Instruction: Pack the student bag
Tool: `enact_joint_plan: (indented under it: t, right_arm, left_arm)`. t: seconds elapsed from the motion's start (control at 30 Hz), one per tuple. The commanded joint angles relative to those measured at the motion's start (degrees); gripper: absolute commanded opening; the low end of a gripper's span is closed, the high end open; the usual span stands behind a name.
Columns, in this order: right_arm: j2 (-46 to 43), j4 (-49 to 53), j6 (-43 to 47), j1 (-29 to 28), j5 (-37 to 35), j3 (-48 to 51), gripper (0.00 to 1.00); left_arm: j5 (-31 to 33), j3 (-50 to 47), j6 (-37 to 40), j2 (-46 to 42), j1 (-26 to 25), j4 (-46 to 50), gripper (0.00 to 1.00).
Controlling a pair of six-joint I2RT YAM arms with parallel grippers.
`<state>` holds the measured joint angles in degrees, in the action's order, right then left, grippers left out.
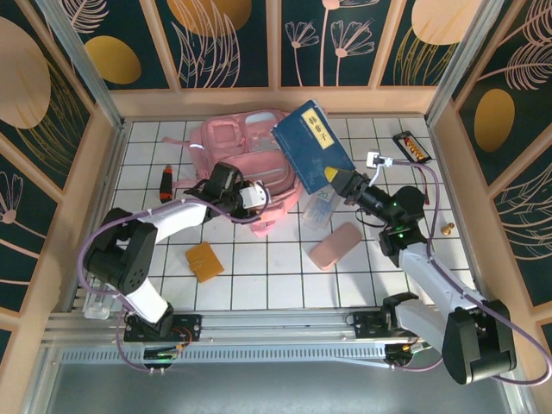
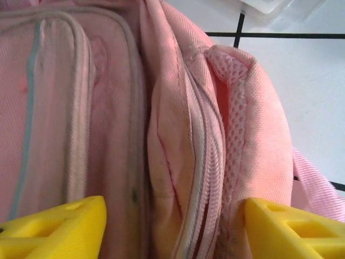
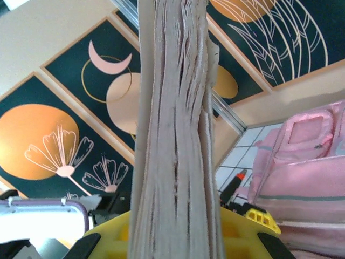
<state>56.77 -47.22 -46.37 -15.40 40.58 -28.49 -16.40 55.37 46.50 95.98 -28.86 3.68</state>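
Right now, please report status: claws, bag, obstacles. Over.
Left claw open astride student bag edge. Right claw shut on blue book, raised beside bag. Clear box beside bag.

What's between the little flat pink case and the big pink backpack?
A clear plastic box lies between the pink case and the student bag, beneath the blue book held by the right claw. The top view shows it.

Worktop (image 1: 276,276): white tiles, dark grid lines. Student bag (image 1: 241,155) lies flat at back, left of centre. Red-and-black marker (image 1: 166,180) near bag's left side. Orange-brown flat pad (image 1: 204,260) front left. Flat pink case (image 1: 336,245) right of centre; clear plastic box (image 1: 317,210) just behind it, beside bag. Small dark item with orange bits (image 1: 410,147) back right. Small brass piece (image 1: 447,228) near right edge.
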Motion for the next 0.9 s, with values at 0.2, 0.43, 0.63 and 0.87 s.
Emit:
enact_joint_plan:
  t: [0.2, 0.43, 0.63, 0.87]
  right_arm:
    - [-3.2, 10.3, 8.2, 0.6, 1.5, -3.0, 0.00]
    - [-3.7, 20.3, 13.3, 1.5, 0.2, -5.2, 0.00]
    - [-4.1, 20.5, 13.1, 2.6, 0.4, -4.8, 0.00]
    - [-4.9, 21.1, 12.8, 3.4, -0.1, -4.1, 0.00]
  left_arm:
    - [-4.9, 8.5, 6.4, 1.9, 0.0, 10.8, 0.46]
    - [-7.8, 10.3, 5.6, 2.5, 0.1, 10.8, 0.49]
    - [-7.8, 13.7, 12.1, 5.8, 0.1, 19.2, 0.50]
    - [-3.0, 13.5, 11.0, 7.7, 0.1, 17.1, 0.47]
